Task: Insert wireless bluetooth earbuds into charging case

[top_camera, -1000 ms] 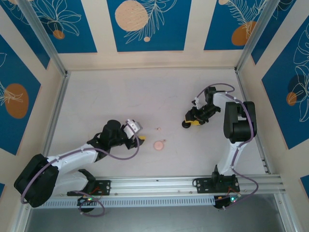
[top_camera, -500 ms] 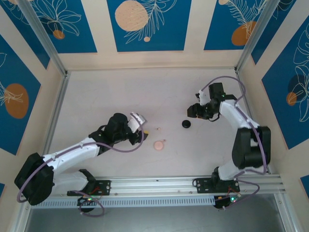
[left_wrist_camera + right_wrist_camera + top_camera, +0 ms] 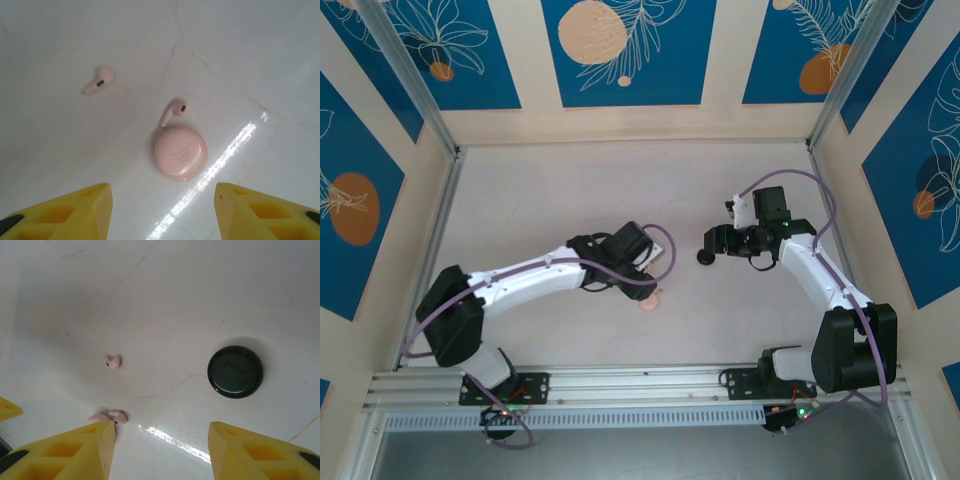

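Bright, even overhead light, faint soft shadows, white glare streaks on the glossy table (image 3: 265, 60), mild wrist-view softness.

The white table (image 3: 540, 190) is showing thin crack lines, and a bright strip of light is shining on it. A round pink case (image 3: 180, 152) is lying closed on it, with one pink bud (image 3: 173, 111) lying right at its edge. A second pink bud (image 3: 99, 80) is lying a little way off. A round black case (image 3: 235, 371) is sitting well apart from the pink things.
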You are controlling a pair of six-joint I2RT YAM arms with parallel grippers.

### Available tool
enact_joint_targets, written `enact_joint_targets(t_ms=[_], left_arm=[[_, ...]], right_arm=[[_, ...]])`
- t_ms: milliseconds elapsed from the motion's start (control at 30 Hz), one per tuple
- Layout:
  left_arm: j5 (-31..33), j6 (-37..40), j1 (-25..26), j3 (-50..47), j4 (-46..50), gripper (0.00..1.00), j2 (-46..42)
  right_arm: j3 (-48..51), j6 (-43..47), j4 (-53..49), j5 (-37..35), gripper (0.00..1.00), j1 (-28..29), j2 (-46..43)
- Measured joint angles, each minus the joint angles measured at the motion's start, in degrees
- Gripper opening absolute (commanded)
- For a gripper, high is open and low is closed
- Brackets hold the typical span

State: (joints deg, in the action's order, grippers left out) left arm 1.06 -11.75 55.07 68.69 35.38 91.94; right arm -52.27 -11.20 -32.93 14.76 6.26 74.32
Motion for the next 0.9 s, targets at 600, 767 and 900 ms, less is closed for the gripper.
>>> enact_joint_targets(t_ms=[600, 767, 900], left_arm=[[6.9, -17.6, 5.7, 20.4, 17.8, 0.60, 20.7], [8.5, -21.6, 5.7, 20.9, 20.4, 0.63, 22.1], [8.7, -23.9, 5.7, 21.5, 21.2, 0.63, 23.0]], right_arm=[[2.6, -1.3, 1.7, 0.5, 0.53, 0.1, -0.2], [3.0, -1.3, 2.4, 0.5, 0.53, 0.2, -0.2], [3.5, -1.3, 2.5, 0.5, 0.53, 0.5, -0.2]])
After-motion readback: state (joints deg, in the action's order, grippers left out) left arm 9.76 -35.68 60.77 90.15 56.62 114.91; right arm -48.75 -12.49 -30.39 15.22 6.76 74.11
